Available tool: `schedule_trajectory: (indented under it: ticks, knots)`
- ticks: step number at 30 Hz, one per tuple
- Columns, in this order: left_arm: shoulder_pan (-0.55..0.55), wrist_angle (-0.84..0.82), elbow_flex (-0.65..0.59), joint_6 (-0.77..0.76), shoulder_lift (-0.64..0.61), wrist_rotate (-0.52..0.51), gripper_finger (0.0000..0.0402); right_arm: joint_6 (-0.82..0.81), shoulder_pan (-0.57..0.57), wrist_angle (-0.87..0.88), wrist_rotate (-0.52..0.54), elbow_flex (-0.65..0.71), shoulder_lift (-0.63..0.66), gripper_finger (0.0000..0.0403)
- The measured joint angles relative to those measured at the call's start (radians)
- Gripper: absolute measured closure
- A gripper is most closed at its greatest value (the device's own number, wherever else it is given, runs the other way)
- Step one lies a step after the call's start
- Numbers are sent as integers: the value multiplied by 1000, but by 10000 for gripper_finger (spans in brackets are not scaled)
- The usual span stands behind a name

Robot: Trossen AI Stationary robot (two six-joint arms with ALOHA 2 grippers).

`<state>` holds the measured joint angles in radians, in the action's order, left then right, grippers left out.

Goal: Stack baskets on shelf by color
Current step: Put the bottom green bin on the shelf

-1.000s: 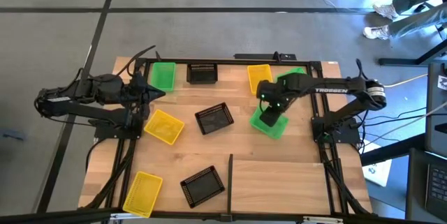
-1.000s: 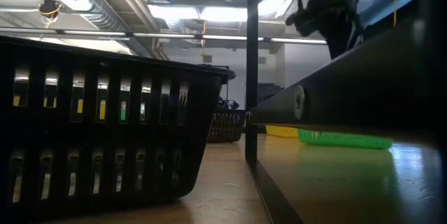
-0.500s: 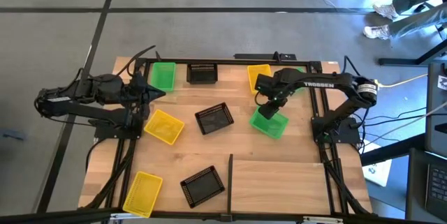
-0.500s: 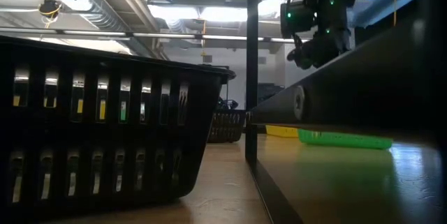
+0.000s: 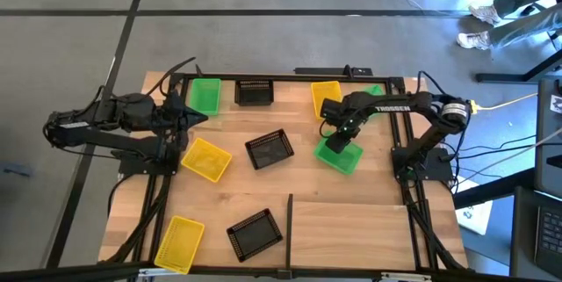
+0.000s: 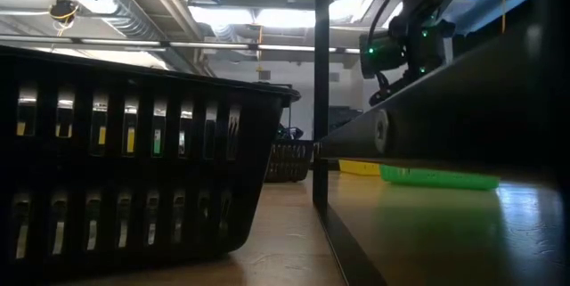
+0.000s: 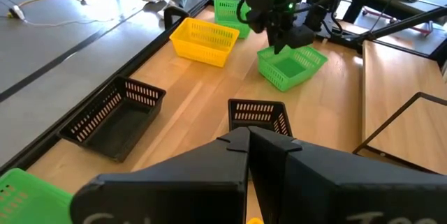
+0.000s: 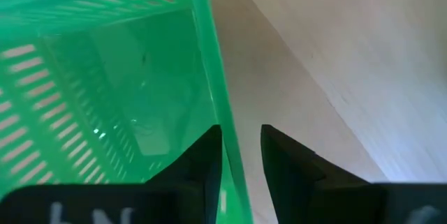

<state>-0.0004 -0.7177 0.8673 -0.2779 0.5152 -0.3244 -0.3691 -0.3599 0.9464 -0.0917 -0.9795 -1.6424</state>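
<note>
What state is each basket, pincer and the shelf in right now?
Right pincer: open, fingers straddling the wall of the green basket.
Left pincer: shut, empty, waiting at the table's left.
Green basket: upright on the table, unstacked.
Other baskets, e.g. the middle black basket: upright, scattered singly, none stacked.
Shelf: bare.

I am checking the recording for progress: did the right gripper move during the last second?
Yes. In the high view the right gripper came down to the green basket, now straddling the green basket's wall.
</note>
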Motion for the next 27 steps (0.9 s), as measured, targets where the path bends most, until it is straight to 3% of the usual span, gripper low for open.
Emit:
schedule_trajectory:
  ticks: [3, 8, 16, 27]
  knots:
    - [0, 0, 0, 0, 0, 0, 401, 8, 0, -9, 0, 12, -7, 318]
    - [0, 0, 0, -1, 0, 0, 401, 7, 0, -13, -4, 17, -7, 392]
    - [0, 0, 0, 49, 0, -1, 401, -63, 8, 19, 3, -44, 14, 400]
    - [0, -8, 0, 53, 0, 0, 401, -209, 110, 284, 43, -303, 67, 401]
